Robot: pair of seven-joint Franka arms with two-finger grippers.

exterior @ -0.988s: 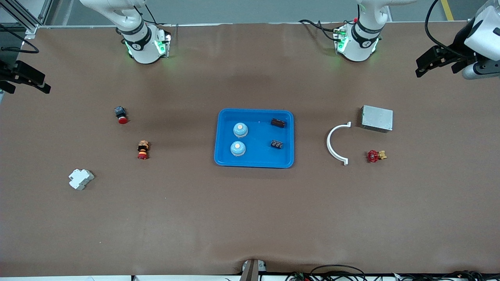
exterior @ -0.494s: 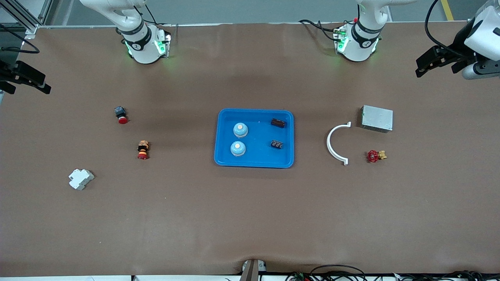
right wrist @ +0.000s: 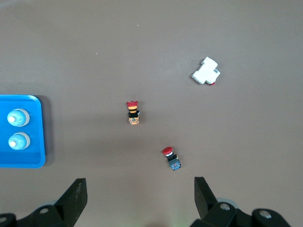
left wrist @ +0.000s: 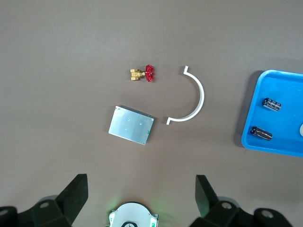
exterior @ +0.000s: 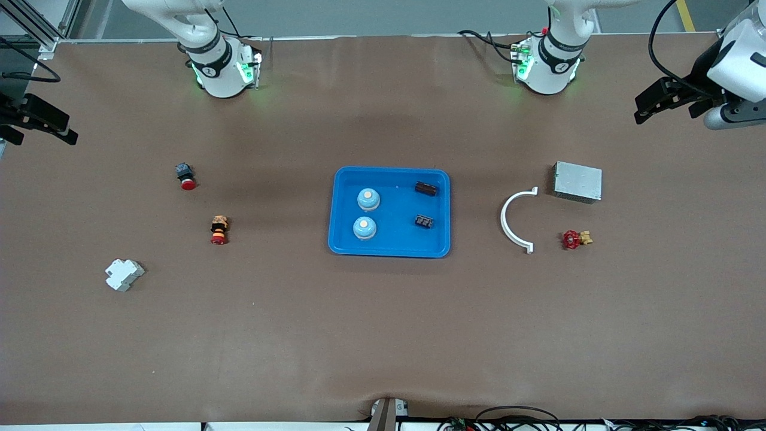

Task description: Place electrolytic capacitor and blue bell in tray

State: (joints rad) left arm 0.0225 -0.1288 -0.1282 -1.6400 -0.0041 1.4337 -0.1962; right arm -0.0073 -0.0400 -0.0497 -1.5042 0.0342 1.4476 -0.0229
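**Both Arms Waiting, Tray Already Partly Full**

Moving just a little since a second ago, the left gripper [exterior: 664,103] is sitting a bit lower at the left arm's end of the table, while everything on the table is staying where it was.

Going from the right arm's end across: the right gripper [exterior: 39,123] is hanging over the table edge there, with its fingers spread wide and nothing between them. That arm is waiting. Nearest to it are lying a white plastic block [exterior: 124,275], a red button with a dark body [exterior: 185,176] and a red and orange button [exterior: 219,230]. All three are sitting well apart from each other.

Well away from both grippers, in the middle of the table, the tray [exterior: 389,248] is lying flat. Two blue bells [exterior: 368,199] are standing inside it on the side toward the right arm, one just beside the other. Two dark capacitors [exterior: 426,188] are lying inside it on the side toward the left arm.

Closer to the left gripper, a white curved strip [exterior: 510,221] is lying beside a small red valve [exterior: 573,239] and a grey metal box [exterior: 577,181]. The left gripper is hanging up over the table end near that box, fingers spread wide and holding nothing.
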